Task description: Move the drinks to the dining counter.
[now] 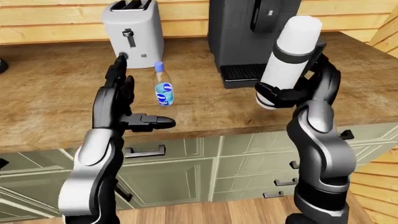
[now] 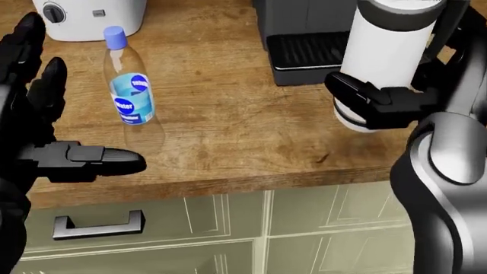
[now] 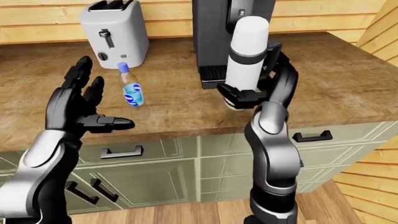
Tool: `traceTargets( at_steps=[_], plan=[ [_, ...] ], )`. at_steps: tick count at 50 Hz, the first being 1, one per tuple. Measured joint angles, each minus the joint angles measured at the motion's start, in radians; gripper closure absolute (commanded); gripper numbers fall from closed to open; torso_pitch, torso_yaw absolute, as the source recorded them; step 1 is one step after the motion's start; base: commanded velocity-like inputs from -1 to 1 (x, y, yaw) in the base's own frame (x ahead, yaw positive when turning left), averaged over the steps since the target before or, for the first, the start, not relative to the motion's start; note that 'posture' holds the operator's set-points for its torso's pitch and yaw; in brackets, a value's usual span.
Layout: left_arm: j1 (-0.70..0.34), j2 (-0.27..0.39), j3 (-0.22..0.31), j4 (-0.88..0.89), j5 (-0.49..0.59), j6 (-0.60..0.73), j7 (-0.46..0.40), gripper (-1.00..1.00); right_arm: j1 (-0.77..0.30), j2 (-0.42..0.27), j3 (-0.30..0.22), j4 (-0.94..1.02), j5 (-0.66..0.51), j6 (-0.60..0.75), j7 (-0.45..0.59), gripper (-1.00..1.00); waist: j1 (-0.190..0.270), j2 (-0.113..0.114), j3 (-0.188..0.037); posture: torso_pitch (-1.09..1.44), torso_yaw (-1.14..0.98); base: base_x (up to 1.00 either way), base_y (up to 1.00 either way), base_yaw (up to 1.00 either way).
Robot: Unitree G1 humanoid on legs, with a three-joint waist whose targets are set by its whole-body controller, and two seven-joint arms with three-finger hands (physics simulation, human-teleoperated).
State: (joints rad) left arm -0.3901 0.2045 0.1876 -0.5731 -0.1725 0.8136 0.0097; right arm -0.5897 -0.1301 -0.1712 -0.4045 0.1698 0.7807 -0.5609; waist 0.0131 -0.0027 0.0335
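Setting: wooden counter (image 1: 56, 100), toaster (image 1: 133, 25), coffee machine (image 1: 248, 37).
Right hand (image 2: 381, 103): grips white thermos (image 2: 388, 57), raised off the counter.
Left hand (image 3: 78, 109): fingers spread, beside standing water bottle (image 2: 129, 85).

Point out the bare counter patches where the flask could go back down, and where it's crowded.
Bare wood runs between the water bottle and the coffee machine, down to the counter edge. More lies right of the machine. It is crowded near the toaster, where the open left hand stands beside the bottle.
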Motion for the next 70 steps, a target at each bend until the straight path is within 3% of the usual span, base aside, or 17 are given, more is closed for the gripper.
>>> traceTargets(
  at_steps=[5,15,29,35,37,41,43,44,55,67,70],
  plan=[
    [-0.07,-0.018,-0.056,0.083,0.068,-0.034,0.008,-1.0,0.004,-0.017,-0.009,-0.023,0.037,-0.007,-0.012,1.0,-0.003,-0.003,0.0,0.0,0.0,0.0,0.0,0.0],
    [-0.142,-0.034,-0.051,0.25,0.119,-0.074,0.037,-1.0,0.008,-0.013,0.011,-0.008,0.047,-0.036,-0.031,1.0,-0.005,-0.006,-0.001,0.0,0.0,0.0,0.0,0.0],
    [-0.193,-0.065,-0.109,0.327,0.176,-0.074,0.028,-0.96,0.011,-0.009,0.01,-0.015,0.049,-0.041,-0.031,1.0,-0.004,-0.009,-0.004,0.0,0.0,0.0,0.0,0.0],
    [-0.205,-0.075,-0.114,0.375,0.199,-0.072,0.021,-0.15,0.011,-0.009,0.01,-0.014,0.053,-0.04,-0.034,1.0,-0.004,-0.01,-0.005,0.0,0.0,0.0,0.0,0.0],
    [-0.208,-0.079,-0.114,0.392,0.205,-0.074,0.021,-0.07,0.012,-0.009,0.01,-0.011,0.054,-0.043,-0.034,1.0,-0.003,-0.011,-0.005,0.0,0.0,0.0,0.0,0.0],
    [-0.205,-0.081,-0.12,0.415,0.215,-0.075,0.017,0.41,0.013,-0.01,0.011,-0.006,0.055,-0.045,-0.033,1.0,-0.004,-0.011,-0.004,0.0,0.0,0.0,0.0,0.0],
    [-0.204,-0.08,-0.119,0.415,0.219,-0.071,0.015,0.91,0.014,-0.009,0.011,-0.009,0.056,-0.044,-0.034,1.0,-0.004,-0.011,-0.004,0.0,0.0,0.0,0.0,0.0],
    [-0.205,-0.08,-0.116,0.413,0.222,-0.072,0.016,1.0,0.015,-0.008,0.012,-0.009,0.055,-0.046,-0.034,1.0,-0.005,-0.012,-0.004,0.0,0.0,0.0,0.0,0.0],
    [-0.198,-0.066,-0.109,0.318,0.229,0.019,-0.019,1.0,0.025,-0.011,0.012,-0.014,0.047,-0.049,-0.025,1.0,-0.005,-0.013,0.001,0.0,0.0,0.0,0.0,0.0],
    [-0.242,-0.035,-0.101,0.066,0.203,0.214,-0.056,1.0,0.038,-0.012,0.007,-0.033,0.037,-0.035,-0.006,1.0,-0.004,-0.012,0.004,0.0,0.0,-0.01,0.0,0.0],
    [-0.246,-0.034,-0.117,0.019,0.211,0.249,-0.068,1.0,0.039,-0.011,0.017,-0.037,0.034,-0.034,0.003,1.0,-0.004,-0.005,-0.026,0.0,0.0,-0.68,0.13,0.0]
  ],
)
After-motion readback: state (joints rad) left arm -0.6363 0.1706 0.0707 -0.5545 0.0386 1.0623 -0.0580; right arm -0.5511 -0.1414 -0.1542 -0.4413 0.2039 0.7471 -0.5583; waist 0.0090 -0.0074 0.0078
